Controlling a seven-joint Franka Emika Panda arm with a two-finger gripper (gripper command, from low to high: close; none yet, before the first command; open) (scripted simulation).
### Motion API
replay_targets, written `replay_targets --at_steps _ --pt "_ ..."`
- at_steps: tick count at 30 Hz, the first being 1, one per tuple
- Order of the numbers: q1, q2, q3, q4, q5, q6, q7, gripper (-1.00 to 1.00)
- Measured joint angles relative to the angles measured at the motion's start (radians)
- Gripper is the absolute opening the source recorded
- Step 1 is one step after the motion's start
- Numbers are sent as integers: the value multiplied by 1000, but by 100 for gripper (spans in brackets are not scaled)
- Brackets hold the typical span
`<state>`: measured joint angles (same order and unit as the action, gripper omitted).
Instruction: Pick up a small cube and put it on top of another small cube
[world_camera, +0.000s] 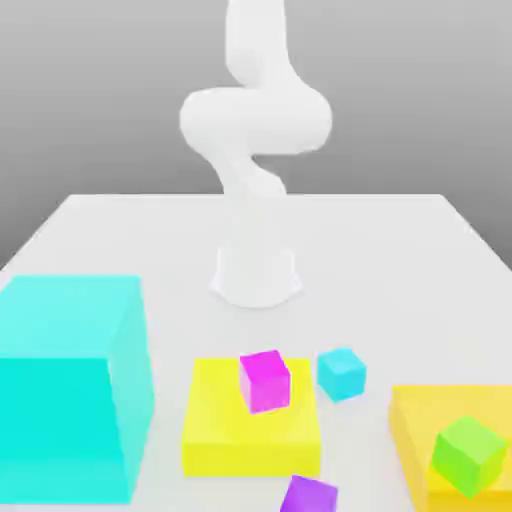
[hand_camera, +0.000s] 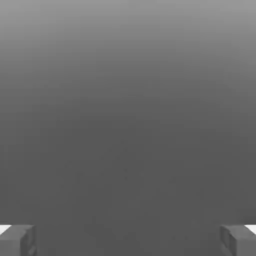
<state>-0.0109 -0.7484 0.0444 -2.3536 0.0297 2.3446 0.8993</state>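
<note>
Cyan cube (world_camera: 341, 374) sits just beside the yellow block (world_camera: 252, 457), on the exterior view's right. Looks rigid, probably light; smooth faces might slip. Grip mid-height across two opposite side faces, squared to its turn. Gripper (hand_camera: 128, 241) jaws wide apart, empty. No readable writing.

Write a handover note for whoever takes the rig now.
Gripper: open, nothing between its fingers.
Small cyan cube: on the table, just to the exterior view's right of the yellow block.
Magenta cube: appears to rest on the yellow block, a likely partner for the stack.
Done: no small cube stands on another among those seen.
Left: pick up one small cube, set it on another, let go.
</note>
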Motion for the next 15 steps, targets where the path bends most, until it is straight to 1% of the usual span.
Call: replay_targets --at_steps 15 --pt "-50 304 284 -322 157 266 615 0"
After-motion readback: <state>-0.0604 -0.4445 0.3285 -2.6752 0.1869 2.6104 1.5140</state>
